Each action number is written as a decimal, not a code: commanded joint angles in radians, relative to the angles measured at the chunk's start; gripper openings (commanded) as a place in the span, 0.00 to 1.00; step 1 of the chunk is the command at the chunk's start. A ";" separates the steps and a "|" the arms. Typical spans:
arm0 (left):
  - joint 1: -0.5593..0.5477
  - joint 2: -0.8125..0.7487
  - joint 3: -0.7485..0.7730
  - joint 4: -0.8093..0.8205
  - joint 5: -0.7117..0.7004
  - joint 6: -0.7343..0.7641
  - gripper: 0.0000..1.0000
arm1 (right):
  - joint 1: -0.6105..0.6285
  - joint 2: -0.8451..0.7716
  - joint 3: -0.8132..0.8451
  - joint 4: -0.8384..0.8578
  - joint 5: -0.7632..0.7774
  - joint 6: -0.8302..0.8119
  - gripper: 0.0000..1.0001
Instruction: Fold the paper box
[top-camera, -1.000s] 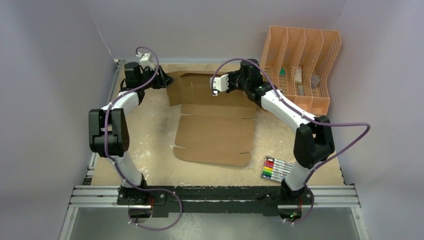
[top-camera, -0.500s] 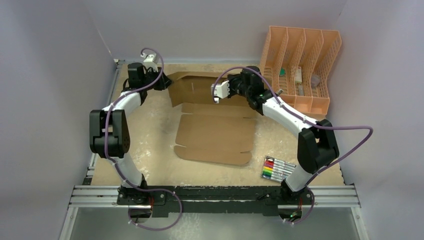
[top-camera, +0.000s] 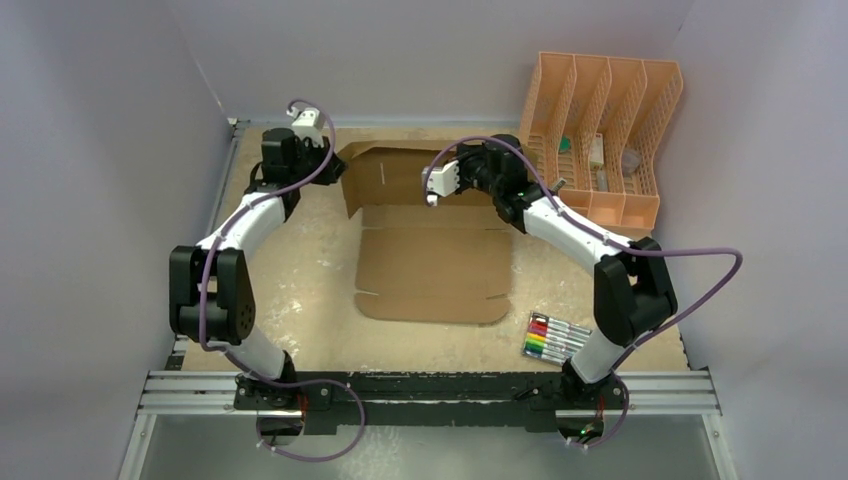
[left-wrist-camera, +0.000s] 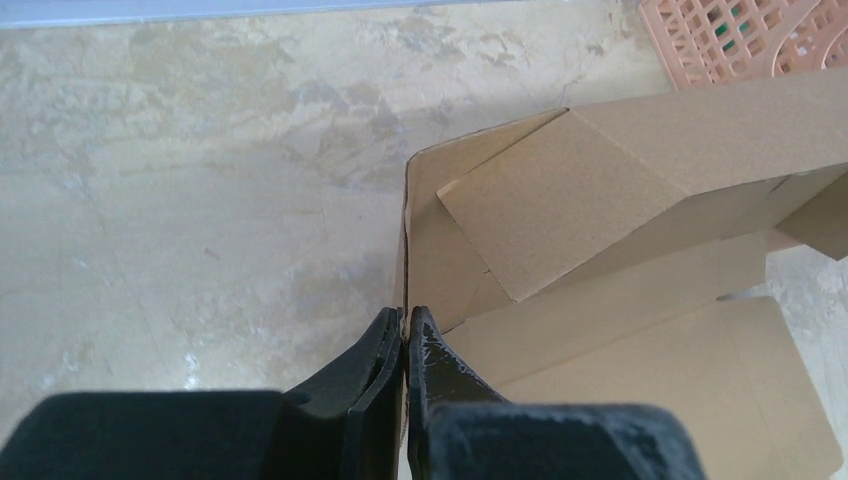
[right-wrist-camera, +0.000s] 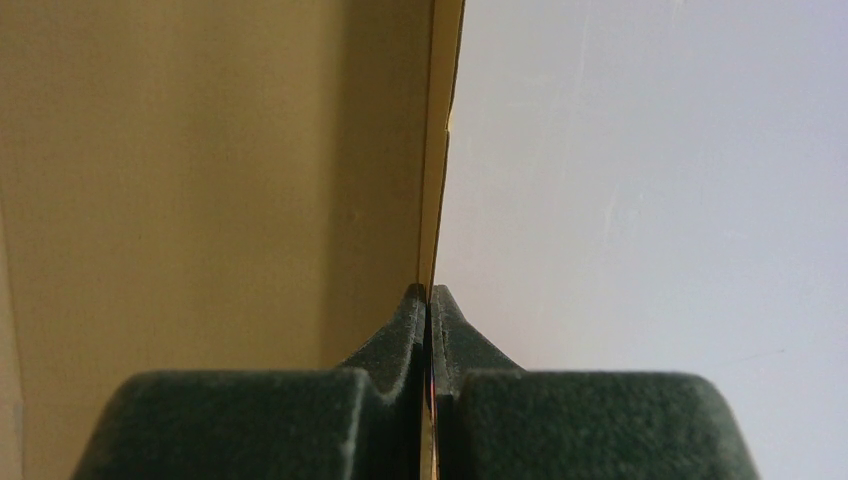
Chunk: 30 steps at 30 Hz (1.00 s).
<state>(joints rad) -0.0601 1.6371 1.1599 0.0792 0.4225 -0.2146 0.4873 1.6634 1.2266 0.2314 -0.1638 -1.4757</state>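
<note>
Jaws of the left gripper (left-wrist-camera: 404, 335) were clamped on the left flap of the paper box (top-camera: 430, 270); the right gripper (right-wrist-camera: 428, 300) pinched its raised rear panel. The rest lay flat on the tabletop (top-camera: 290, 290), stretching towards the near edge.

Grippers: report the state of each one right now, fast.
Left gripper: closed, pinching an edge of the cardboard box.
Right gripper: closed, pinching another edge of the box.

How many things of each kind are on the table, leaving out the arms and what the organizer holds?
Box: 1
Organizer: 1
Marker pack: 1
Total: 3
</note>
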 joint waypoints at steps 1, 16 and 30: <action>-0.050 -0.092 -0.062 0.003 -0.026 -0.061 0.02 | 0.009 0.008 -0.020 0.112 0.050 -0.040 0.00; -0.083 -0.186 -0.237 0.098 -0.173 -0.337 0.02 | 0.035 0.028 -0.073 0.261 0.091 0.031 0.00; -0.160 -0.086 0.017 0.020 -0.211 -0.155 0.04 | 0.036 0.134 0.034 0.432 0.239 0.113 0.00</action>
<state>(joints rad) -0.1398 1.6444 1.1912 0.0639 0.2039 -0.4477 0.5087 1.8019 1.2304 0.5007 0.0399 -1.3918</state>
